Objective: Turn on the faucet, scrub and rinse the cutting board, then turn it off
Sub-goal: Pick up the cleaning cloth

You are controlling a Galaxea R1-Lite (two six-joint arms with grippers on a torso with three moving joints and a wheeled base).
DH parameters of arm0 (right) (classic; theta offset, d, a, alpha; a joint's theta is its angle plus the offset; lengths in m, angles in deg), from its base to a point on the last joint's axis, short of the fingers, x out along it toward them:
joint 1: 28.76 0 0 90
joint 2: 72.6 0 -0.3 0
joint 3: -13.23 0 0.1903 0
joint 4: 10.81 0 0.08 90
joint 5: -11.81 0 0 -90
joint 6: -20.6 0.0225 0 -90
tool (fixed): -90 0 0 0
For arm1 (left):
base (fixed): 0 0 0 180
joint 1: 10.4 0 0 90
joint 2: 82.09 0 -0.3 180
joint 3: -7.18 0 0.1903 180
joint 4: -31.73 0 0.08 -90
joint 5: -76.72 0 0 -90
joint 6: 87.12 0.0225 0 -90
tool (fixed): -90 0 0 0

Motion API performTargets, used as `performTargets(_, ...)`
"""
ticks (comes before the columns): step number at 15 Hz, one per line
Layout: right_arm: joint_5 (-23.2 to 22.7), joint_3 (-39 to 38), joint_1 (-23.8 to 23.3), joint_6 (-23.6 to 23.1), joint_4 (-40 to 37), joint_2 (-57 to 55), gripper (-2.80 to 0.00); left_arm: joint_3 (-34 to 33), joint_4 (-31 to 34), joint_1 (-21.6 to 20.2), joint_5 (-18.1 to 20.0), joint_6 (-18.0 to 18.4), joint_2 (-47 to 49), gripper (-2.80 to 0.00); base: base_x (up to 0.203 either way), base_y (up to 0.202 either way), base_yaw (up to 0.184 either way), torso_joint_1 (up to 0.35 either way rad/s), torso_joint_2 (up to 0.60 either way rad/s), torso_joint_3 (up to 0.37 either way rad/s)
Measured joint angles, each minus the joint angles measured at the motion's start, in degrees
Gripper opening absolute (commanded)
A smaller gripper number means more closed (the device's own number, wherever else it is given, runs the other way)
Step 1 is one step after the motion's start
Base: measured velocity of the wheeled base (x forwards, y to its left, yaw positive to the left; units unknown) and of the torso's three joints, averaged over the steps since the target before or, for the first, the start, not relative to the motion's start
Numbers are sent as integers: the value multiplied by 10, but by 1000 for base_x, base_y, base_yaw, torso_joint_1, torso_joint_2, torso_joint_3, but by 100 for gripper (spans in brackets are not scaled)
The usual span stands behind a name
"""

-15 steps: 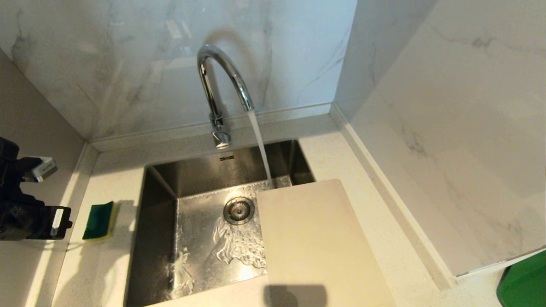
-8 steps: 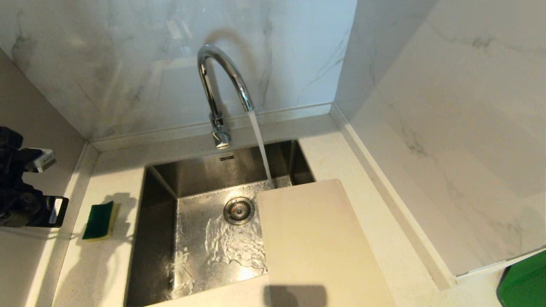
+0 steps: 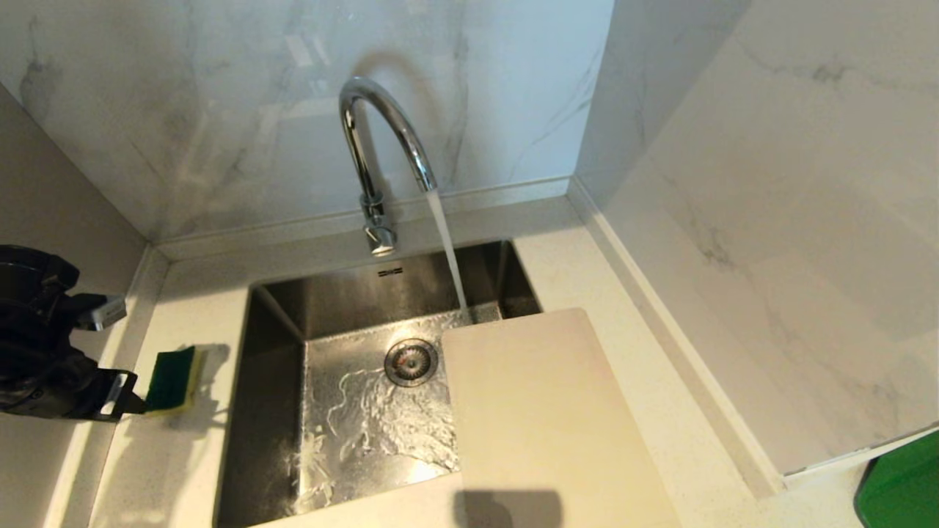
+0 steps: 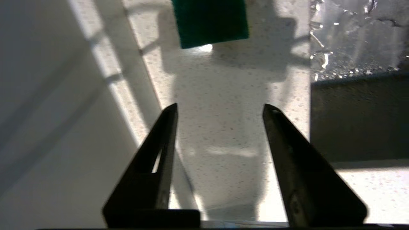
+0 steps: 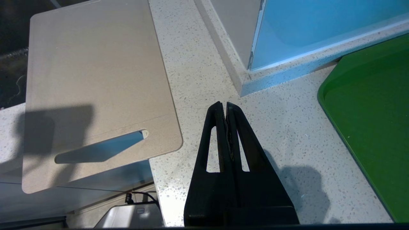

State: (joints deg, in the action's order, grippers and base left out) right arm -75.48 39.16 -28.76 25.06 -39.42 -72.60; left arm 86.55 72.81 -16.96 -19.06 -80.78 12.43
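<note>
Already the faucet [image 3: 381, 158] is running: a stream falls from its spout into the sink [image 3: 279, 411], landing just behind the far edge of the board [image 3: 543, 418], and water spreads over the basin floor around the drain [image 3: 411, 361]. The board lies flat across the sink's right side, part over the basin and part on the counter [image 3: 176, 469]; in the right wrist view its slot handle sits at the near end. Its top looks dry, so the scrubbing appears not yet begun.

The step in hand looks like fetching the sponge [image 3: 170, 379], which lies green side up on the counter left of the sink. The left gripper [image 4: 219, 110] hangs low at the counter's left edge with its fingers spread and nothing between them; in the left wrist view the sponge lies ahead of the tips and apart from them. The right gripper [image 5: 226, 104] is parked over the counter just right of the board, near a green tray [image 5: 370, 127], its fingers pressed together and empty.

Next, I judge, the left gripper needs to travel forward until the sponge sits between the fingers, come down to the counter, and close across its narrow width. The spread looks about wide enough. The sink rim is close by, so a nudge could push the sponge into the basin.
</note>
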Motion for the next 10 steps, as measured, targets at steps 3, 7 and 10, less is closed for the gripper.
performTargets(3, 0, 0, 0, 0, 0, 0, -280, 4, 0, 0, 24, -11, 16, 0, 0, 0, 0, 0, 0, 0)
performTargets(7, 0, 0, 0, 0, 0, 0, -280, 32, -1, 0, 48, -27, 55, 0, 0, 0, 0, 0, 0, 0)
performTargets(10, 0, 0, 0, 0, 0, 0, -280, 60, 0, 0, 55, -31, 82, 0, 0, 0, 0, 0, 0, 0)
